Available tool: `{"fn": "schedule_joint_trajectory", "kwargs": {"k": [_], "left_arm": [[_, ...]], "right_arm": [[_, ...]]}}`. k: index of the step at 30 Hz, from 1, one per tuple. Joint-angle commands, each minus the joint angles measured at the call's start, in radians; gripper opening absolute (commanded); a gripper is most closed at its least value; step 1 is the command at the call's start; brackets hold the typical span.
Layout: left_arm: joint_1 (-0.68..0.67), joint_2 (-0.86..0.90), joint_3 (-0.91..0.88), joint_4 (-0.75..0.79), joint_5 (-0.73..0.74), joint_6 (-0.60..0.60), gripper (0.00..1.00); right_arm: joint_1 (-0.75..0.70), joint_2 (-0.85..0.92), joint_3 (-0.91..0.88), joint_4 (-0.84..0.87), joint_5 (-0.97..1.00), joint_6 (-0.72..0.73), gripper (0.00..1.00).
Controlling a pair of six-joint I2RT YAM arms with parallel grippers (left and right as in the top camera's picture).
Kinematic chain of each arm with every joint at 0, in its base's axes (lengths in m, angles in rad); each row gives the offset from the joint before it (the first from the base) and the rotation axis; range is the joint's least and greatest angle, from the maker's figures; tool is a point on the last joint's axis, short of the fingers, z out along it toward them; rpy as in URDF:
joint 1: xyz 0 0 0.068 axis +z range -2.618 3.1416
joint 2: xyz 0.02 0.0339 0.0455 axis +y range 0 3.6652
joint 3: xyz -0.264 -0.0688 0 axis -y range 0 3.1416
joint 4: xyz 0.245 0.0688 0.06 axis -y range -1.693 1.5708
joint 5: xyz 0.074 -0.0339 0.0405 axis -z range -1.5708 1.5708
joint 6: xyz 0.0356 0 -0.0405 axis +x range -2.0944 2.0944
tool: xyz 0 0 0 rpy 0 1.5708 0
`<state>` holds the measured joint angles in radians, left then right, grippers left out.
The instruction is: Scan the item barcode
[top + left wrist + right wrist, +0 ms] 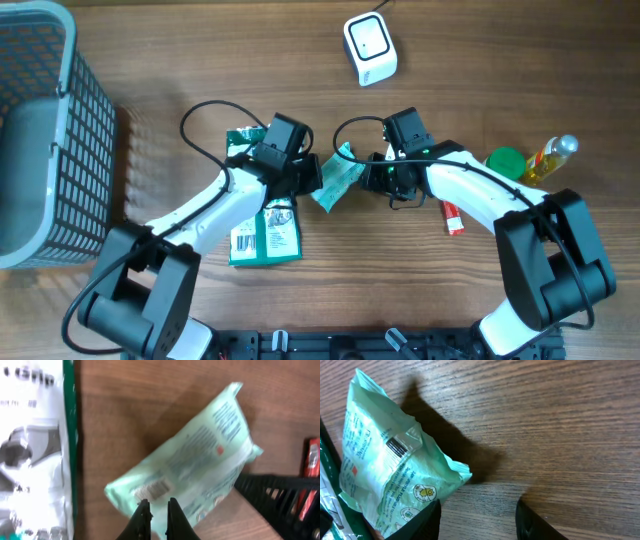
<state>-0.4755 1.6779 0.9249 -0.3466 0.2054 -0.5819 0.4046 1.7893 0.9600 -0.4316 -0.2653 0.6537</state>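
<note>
Pinching the packet (200,455) in our left pincer (155,512), we should turn its barcode (152,491) toward the scanner (370,48). Our right pincer (477,522) gapes empty.

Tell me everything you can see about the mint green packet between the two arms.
The mint green packet is a soft, glossy, crinkled plastic pouch with crimped ends, fine print, a small orange mark and round logos. A black barcode on a white patch faces the wrist cameras. The packet hangs tilted, seemingly just above the wooden table, casting a shadow. The left tool is shut on its edge by the barcode; the right tool is open, one finger close to a corner.
</note>
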Motion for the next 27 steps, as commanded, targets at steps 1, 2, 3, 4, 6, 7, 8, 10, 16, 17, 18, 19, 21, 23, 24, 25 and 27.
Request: {"fn": "schedule_joint_trajectory", "kwargs": {"k": [1, 2, 3, 4, 6, 7, 8, 10, 16, 17, 18, 19, 21, 23, 24, 25, 27], "left_arm": [[0.0, 0.037, 0.01, 0.038, -0.025, -0.003, 0.06], [0.0, 0.049, 0.01, 0.054, -0.025, -0.003, 0.06], [0.0, 0.066, 0.01, 0.075, -0.025, -0.003, 0.06], [0.0, 0.079, 0.01, 0.084, -0.025, -0.003, 0.07], [-0.003, 0.112, 0.01, 0.109, -0.026, -0.003, 0.06], [-0.005, 0.13, 0.01, 0.131, -0.034, -0.003, 0.06], [-0.005, 0.14, 0.01, 0.15, -0.053, -0.003, 0.06], [0.002, 0.138, 0.013, 0.167, -0.069, -0.003, 0.07], [0.024, -0.019, 0.034, 0.144, -0.068, -0.003, 0.09], [0.024, -0.045, 0.034, 0.116, -0.065, -0.003, 0.09], [0.019, -0.06, 0.034, 0.075, -0.065, -0.003, 0.09], [0.016, -0.061, 0.034, 0.04, -0.065, -0.003, 0.1], [0.008, -0.055, 0.032, -0.031, -0.065, -0.003, 0.09], [0.001, -0.051, 0.029, -0.082, -0.064, -0.003, 0.09], [-0.003, -0.048, 0.026, -0.09, -0.063, -0.003, 0.08], [-0.01, -0.045, 0.023, -0.093, -0.056, -0.003, 0.08], [-0.032, -0.037, 0.016, -0.091, -0.031, -0.003, 0.08]], "right_arm": [[0.002, 0.022, -0.02, -0.026, 0.029, 0.001, 0.5], [0.002, 0.022, -0.02, -0.026, 0.029, 0.002, 0.5], [0.002, 0.022, -0.02, -0.026, 0.029, 0.002, 0.5], [0.002, 0.022, -0.02, -0.026, 0.029, 0.002, 0.5], [0.002, 0.022, -0.02, -0.026, 0.029, 0.002, 0.51], [0.002, 0.022, -0.02, -0.027, 0.029, 0.002, 0.51], [0.002, 0.022, -0.02, -0.028, 0.03, 0.001, 0.51], [0.002, 0.022, -0.02, -0.03, 0.03, 0.002, 0.51], [0.002, 0.022, -0.02, -0.03, 0.03, 0.001, 0.56], [0.002, 0.022, -0.02, -0.031, 0.03, -0.001, 0.57], [0.002, 0.022, -0.02, -0.034, 0.029, -0.027, 0.59], [0.0, 0.019, -0.019, -0.033, 0.029, -0.04, 0.59], [-0.015, 0.007, -0.007, -0.026, 0.026, -0.072, 0.59], [-0.051, -0.014, 0.027, -0.033, -0.035, -0.145, 0.63], [-0.067, -0.018, 0.037, -0.033, -0.061, -0.165, 0.65], [-0.087, -0.023, 0.044, -0.031, -0.089, -0.187, 0.68], [-0.119, -0.021, 0.044, -0.025, -0.097, -0.215, 0.74]]}}
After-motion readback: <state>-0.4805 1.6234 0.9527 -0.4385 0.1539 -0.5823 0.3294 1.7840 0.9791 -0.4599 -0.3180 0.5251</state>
